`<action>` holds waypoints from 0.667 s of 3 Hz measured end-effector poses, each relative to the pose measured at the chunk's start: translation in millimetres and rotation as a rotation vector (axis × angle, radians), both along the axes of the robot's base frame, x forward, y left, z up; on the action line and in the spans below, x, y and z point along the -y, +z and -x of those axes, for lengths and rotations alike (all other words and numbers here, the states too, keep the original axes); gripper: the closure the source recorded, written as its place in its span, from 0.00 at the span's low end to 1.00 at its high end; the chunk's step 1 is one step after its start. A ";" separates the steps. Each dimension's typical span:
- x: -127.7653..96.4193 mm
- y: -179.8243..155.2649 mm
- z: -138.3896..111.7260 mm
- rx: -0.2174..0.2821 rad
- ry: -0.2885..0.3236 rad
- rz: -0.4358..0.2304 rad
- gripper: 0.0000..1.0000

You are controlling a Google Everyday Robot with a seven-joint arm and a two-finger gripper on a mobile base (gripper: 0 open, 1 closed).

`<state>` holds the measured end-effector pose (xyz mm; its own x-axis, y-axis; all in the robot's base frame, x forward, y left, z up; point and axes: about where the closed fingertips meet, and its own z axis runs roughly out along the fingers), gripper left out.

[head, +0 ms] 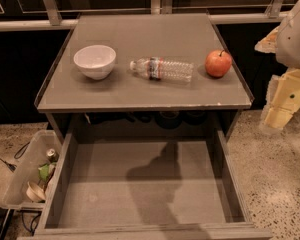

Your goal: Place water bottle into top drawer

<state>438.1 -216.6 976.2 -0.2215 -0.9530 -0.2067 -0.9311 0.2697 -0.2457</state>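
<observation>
Water bottle (162, 69) is lying on its side on the table (140, 96), with its cap pointing left toward the white bowl (95, 60) and its base pointing toward the red apple (218, 63). It is touching neither.

Handling, my estimate: I am judging it light and thin-walled. The clear ribbed body is probably going to give a little under squeeze. Being round, it is liable to roll on the smooth grey top.

Best hold, as I am reading it, is across the middle of the body near the label band, where the ribs are offering some purchase. The cap end is looking too narrow.

Gripper (282, 106) is hanging off the table's right edge, well above the top and well apart from the bottle, so it is not holding it. Its jaws are standing open.

Top drawer (60, 179) is standing pulled out below the table front, its flat grey bottom showing with a shadow across the middle. Clear bin (20, 169) of scraps is sitting on the speckled floor (275, 174) at the drawer's left. Metal rail (20, 25) is running behind the table against dark glass.
</observation>
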 end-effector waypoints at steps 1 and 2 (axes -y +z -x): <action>-1.9 1.2 0.7 0.009 -0.003 0.002 0.00; -21.2 4.9 -4.4 0.051 0.015 0.008 0.00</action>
